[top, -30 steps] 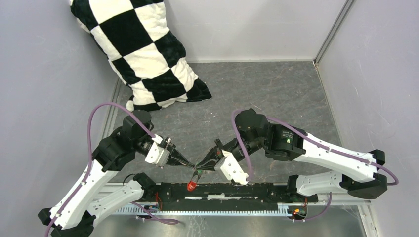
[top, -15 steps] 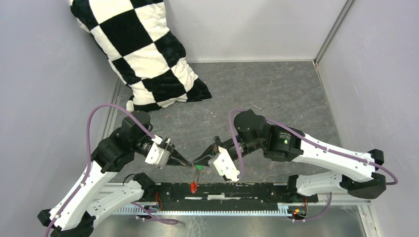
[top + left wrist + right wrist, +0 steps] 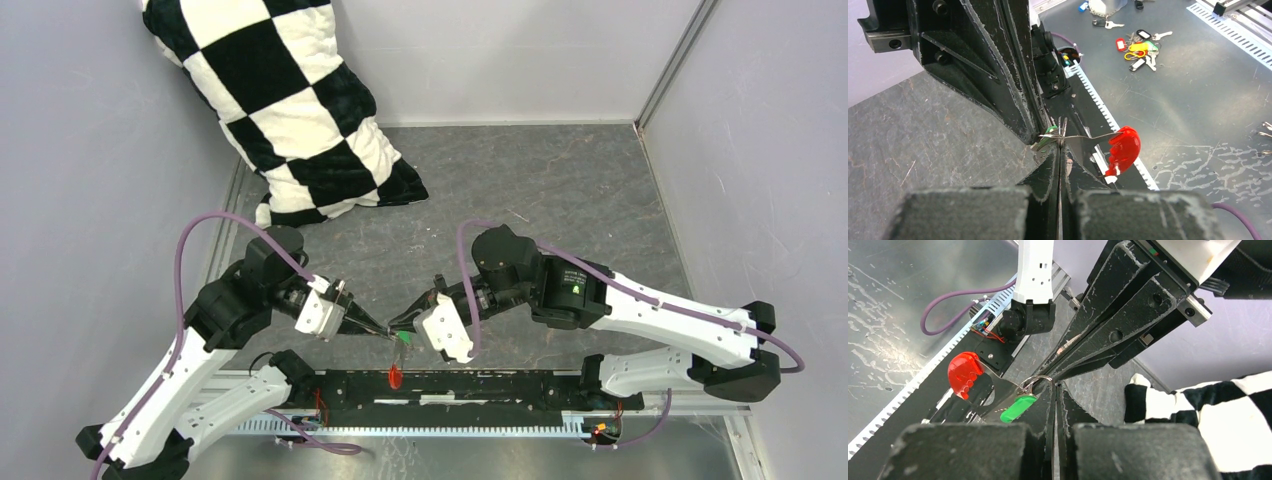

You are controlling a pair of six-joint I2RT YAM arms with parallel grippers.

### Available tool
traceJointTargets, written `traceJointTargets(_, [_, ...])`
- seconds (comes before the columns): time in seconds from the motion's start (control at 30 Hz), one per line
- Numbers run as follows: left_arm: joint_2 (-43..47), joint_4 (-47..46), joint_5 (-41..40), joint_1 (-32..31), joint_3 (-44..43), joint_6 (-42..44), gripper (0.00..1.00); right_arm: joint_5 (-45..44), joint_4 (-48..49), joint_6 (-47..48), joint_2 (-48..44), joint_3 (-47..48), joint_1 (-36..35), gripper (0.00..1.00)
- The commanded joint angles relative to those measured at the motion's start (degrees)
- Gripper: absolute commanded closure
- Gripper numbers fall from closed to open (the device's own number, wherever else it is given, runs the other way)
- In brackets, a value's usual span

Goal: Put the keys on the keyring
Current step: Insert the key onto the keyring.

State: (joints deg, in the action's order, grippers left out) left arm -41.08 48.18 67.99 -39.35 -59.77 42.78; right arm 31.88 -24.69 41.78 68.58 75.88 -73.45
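Both arms meet tip to tip in mid-air over the near edge of the surface (image 3: 560,190), just above the black base rail (image 3: 500,385). Left fingers (image 3: 365,322) are pressed together with no gap, clamped on the thin metal of the keyring (image 3: 1035,382). Its red tag (image 3: 394,376) hangs free below, toward the rail. In the left wrist view the ring sits edge-on right at the tips of the left fingers (image 3: 1045,170), with a flat metal link running out to the tag (image 3: 1123,147). Right fingers (image 3: 412,318) are also together, tips at the same ring from the opposite side; can't tell whether they pinch ring or key. Key (image 3: 1018,407): green head dangles off the ring just beside the right fingers (image 3: 1068,407). Checkered pillow (image 3: 290,100) sits in the far left corner, well apart. Loose bunch of tagged keys (image 3: 1140,47) lies on the metal sheet beyond the rail.
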Motion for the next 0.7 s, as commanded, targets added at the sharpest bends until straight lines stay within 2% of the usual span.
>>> traceJointTargets(0.0, [1.06,-6.74,1.17,0.06,1.25,-5.30,0.98,-3.50,1.35,-2.42,0.76,-0.73,-0.02,1.00])
traceJointTargets(0.13, [4.40,-22.67,-2.37,0.06,6.50,-21.66,0.98,-1.68,0.21,-3.06,1.37,0.08,0.00,0.99])
traceJointTargets(0.33, [3.67,-28.24,-4.71,0.07,6.26,-26.56,0.98,-1.90,1.23,-4.23,0.77,-0.64,0.00,0.99])
traceJointTargets(0.57, [3.80,-29.77,-6.85,0.05,6.40,-28.20,0.98,-3.66,3.90,-5.92,-0.29,-1.79,-0.05,0.99])
traceJointTargets(0.67, [3.95,-31.65,-9.50,0.05,6.72,-30.26,0.98,-4.99,5.64,-6.71,-1.05,-2.54,-0.01,0.92])
